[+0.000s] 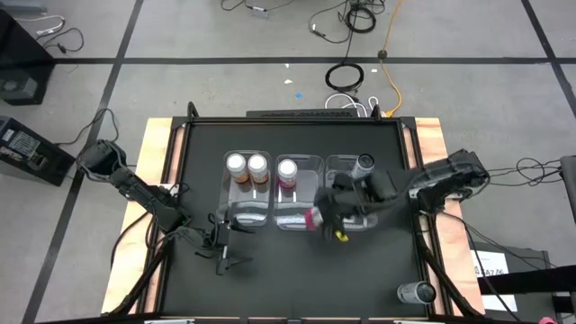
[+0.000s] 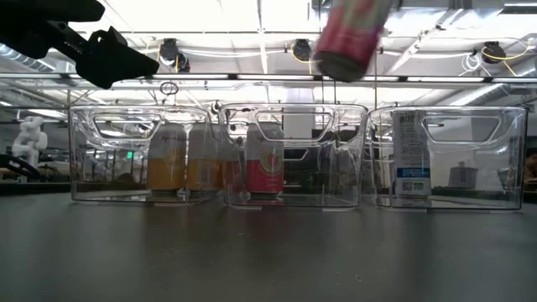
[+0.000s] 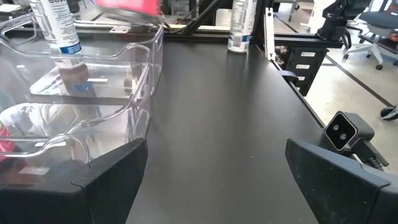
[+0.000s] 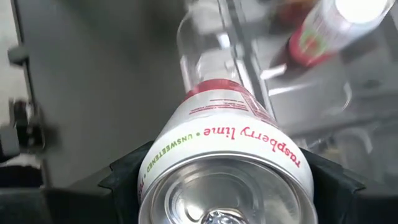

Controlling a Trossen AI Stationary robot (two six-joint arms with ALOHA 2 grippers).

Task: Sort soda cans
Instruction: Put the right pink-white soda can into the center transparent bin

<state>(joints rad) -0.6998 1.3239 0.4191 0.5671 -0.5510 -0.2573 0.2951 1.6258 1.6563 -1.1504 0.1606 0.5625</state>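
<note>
pink can held over middle bin

left gripper (image 1: 222,245) waits with fingers spread, holding nothing, above the table front-left of the bins. left bin (image 1: 227,164) has two orange cans (image 1: 247,166), middle bin (image 1: 317,164) one pink can (image 1: 287,170). right gripper (image 1: 329,216) is clamped on a second pink can (image 2: 351,33), tilted above the middle bin's front edge, top cut off in low view. right bin (image 1: 335,164) holds a grey can (image 1: 362,166), partly hidden by the arm. another grey can (image 1: 415,292) stands front-right.

Three clear bins (image 1: 299,162) block mid-table; the near table (image 1: 297,279) lies open.
</note>
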